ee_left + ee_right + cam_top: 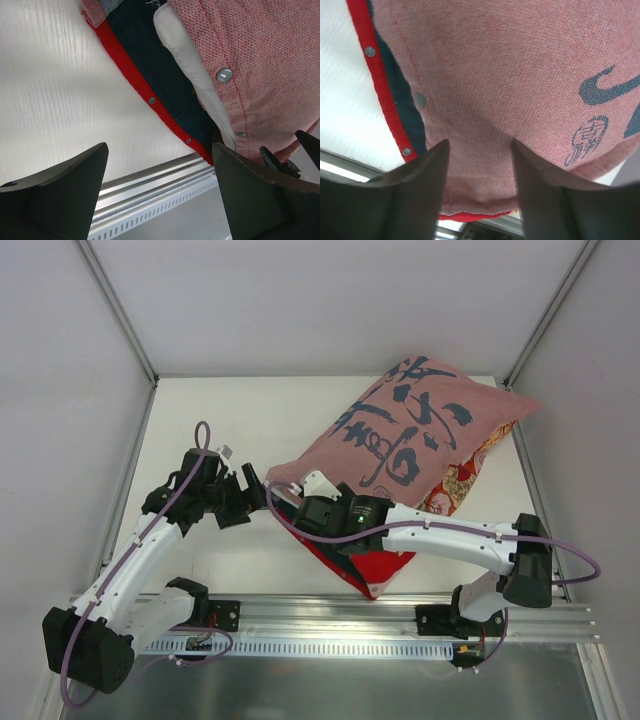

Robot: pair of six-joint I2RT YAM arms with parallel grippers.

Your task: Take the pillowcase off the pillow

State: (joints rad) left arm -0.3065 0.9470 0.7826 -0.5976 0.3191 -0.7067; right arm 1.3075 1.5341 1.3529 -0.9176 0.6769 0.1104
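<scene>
The pillowcase [420, 430], dusty pink with dark-blue calligraphy, lies stuffed across the right of the table, its open end towards the arms. A red and dark-blue flap [380, 565] hangs near the front. In the left wrist view the white pillow [182, 55] shows inside the opening, between the pink cloth [270, 65] and the dark-blue lining with its red snap hem [150, 100]. My left gripper [252, 488] [160, 146] is wide open and empty, just left of the opening. My right gripper [298, 492] [480, 145] has pink pillowcase cloth [495, 75] between its part-closed fingers at the hem.
An aluminium rail [330, 615] [150, 185] runs along the near table edge. White enclosure walls stand on the left, back and right. Bare white table [230, 430] lies left of the pillowcase.
</scene>
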